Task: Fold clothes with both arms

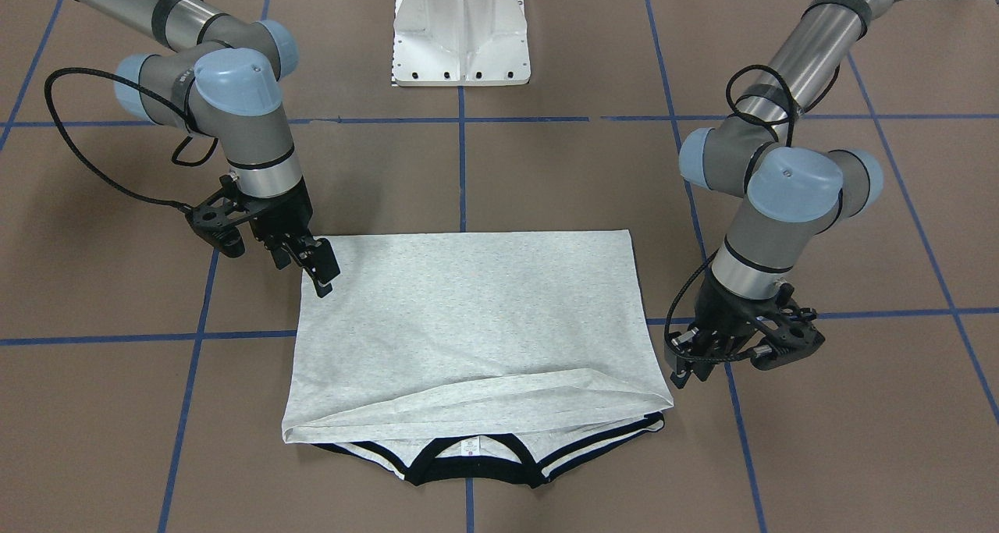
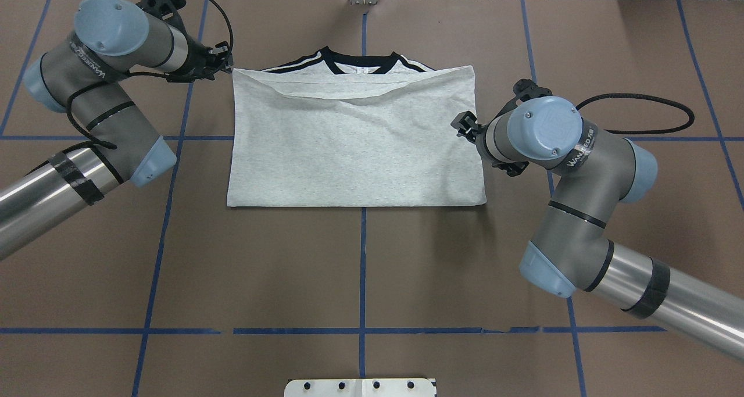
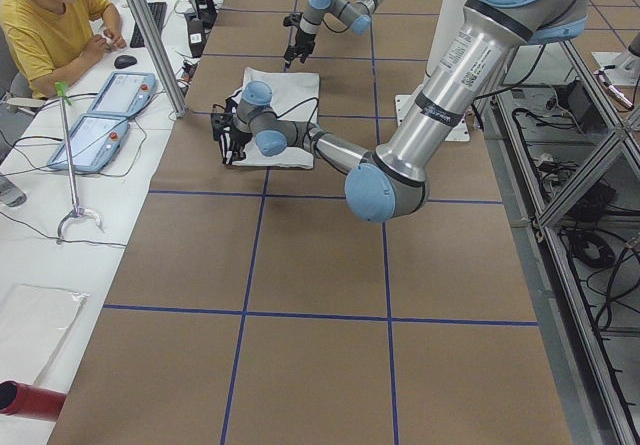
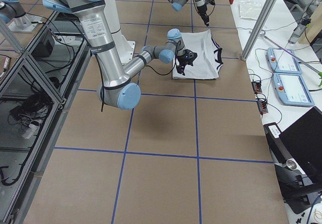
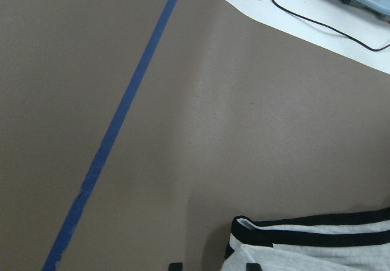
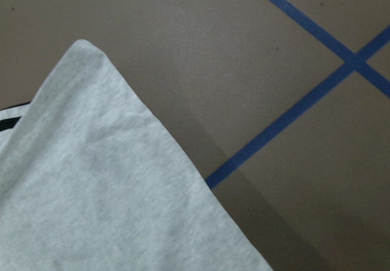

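Observation:
The light grey T-shirt point(image 1: 468, 314) lies flat on the brown table, folded once so its plain back faces up. The black collar point(image 1: 472, 470) and the black shoulder stripes peek out at the edge away from the robot. The print is hidden. It also shows in the overhead view point(image 2: 354, 147). My left gripper point(image 1: 681, 373) hovers just outside the shirt's collar-side corner. In the left wrist view its fingertips point(image 5: 175, 265) stand apart, empty, beside the striped sleeve point(image 5: 317, 243). My right gripper point(image 1: 320, 275) is at the shirt's opposite side edge point(image 2: 462, 127), open and holding nothing.
The white pedestal base point(image 1: 460, 33) stands behind the shirt on the robot's side. Blue tape lines point(image 1: 462, 166) cross the table. Beyond the far edge are a seated operator point(image 3: 50, 25), teach pendants point(image 3: 110, 95) and a metal post point(image 3: 150, 35).

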`<state>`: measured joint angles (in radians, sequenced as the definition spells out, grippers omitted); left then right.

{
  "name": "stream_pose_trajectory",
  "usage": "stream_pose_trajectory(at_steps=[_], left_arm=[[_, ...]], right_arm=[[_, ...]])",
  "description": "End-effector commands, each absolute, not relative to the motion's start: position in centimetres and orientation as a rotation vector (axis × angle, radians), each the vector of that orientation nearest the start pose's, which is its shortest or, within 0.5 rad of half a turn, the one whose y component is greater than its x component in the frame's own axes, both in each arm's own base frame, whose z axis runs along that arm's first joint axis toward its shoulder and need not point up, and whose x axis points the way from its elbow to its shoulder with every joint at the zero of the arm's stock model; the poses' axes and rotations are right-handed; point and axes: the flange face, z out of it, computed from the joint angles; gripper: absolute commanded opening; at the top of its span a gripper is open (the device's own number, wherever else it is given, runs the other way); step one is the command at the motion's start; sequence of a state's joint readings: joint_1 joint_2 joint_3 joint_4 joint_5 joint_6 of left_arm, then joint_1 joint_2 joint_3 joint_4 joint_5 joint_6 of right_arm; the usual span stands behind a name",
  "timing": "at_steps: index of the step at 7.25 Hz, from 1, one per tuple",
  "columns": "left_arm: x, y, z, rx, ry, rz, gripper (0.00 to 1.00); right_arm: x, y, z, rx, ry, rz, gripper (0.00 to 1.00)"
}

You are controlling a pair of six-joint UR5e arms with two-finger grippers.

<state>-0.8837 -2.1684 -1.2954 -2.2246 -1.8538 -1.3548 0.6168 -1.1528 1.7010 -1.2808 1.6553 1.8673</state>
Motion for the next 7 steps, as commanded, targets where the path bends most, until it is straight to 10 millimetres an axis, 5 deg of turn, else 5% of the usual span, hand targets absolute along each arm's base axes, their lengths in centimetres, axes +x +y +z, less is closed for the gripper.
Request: stream_pose_trajectory(at_steps=[1, 2, 5, 6, 7], left_arm=[[39.0, -64.0, 35.5, 0.284, 0.986, -0.468, 0.46], [39.0, -64.1, 35.5, 0.285, 0.986, -0.469, 0.46], [39.0, -64.0, 35.6, 0.284, 0.984, -0.469, 0.46], [39.0, -64.0, 35.6, 0.284, 0.984, -0.469, 0.46], [38.7, -63.6, 35.9, 0.285, 0.986, -0.469, 0.46]], right_arm=[[-46.7, -44.0, 37.5, 0.008, -0.816, 0.796, 1.00], [-47.3, -42.6, 37.4, -0.004, -0.819, 0.773, 1.00], [-47.4, -41.5, 37.2, -0.017, -0.822, 0.767, 0.56], [-47.0, -41.3, 36.0, -0.020, -0.843, 0.775, 0.01], [-47.2, -41.1, 36.3, -0.035, -0.837, 0.769, 0.00]])
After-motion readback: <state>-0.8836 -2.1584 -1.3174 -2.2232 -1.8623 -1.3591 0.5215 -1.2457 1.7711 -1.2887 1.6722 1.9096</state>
